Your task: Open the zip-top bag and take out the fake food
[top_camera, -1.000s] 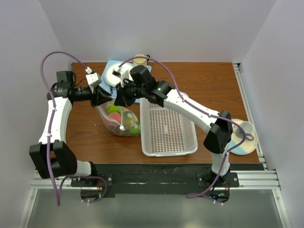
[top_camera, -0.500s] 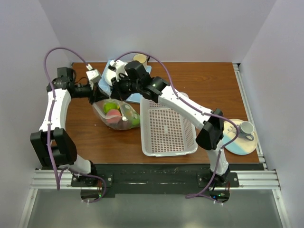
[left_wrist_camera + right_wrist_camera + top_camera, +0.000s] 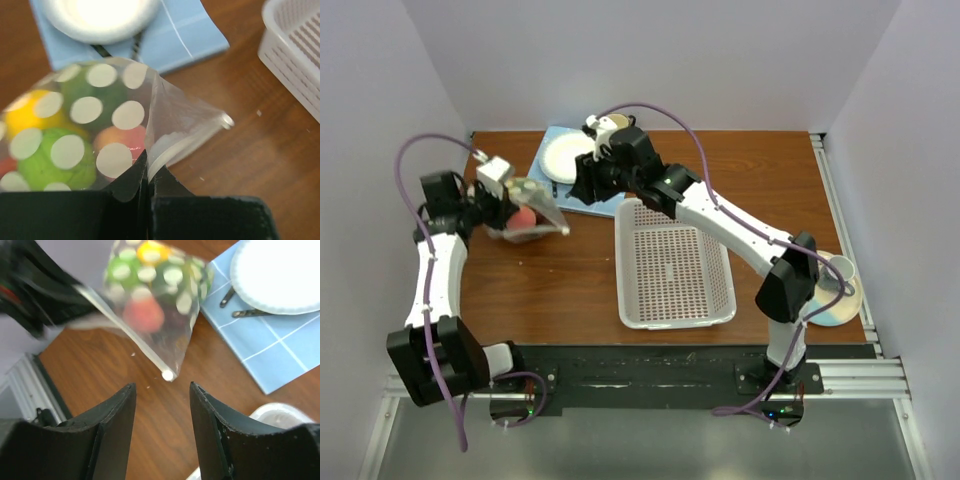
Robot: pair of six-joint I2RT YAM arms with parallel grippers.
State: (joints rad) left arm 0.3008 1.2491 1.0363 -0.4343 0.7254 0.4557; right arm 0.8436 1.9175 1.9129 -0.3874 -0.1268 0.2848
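Left wrist cam: our left gripper [image 3: 148,172] pinches the zip-top bag [image 3: 115,115] rim, over left side of table [image 3: 570,290]. Our right gripper [image 3: 161,390] gapes wide, apart. Bag's soft, slippy, w/ fake food [image 3: 60,155] weighing it; we'd grab the zip strip [image 3: 130,342].

The left arm [image 3: 432,268] and right arm [image 3: 725,222] are long, smooth white shell links joined by chunky black joint housings. A thin purple cable [image 3: 642,104] arcs off each one. The black bases [image 3: 775,378] carry what may be tiny green lights. The left pincer [image 3: 148,172] and right pincer [image 3: 162,390] have matte black fingers, and the right pair's tips are rounded.
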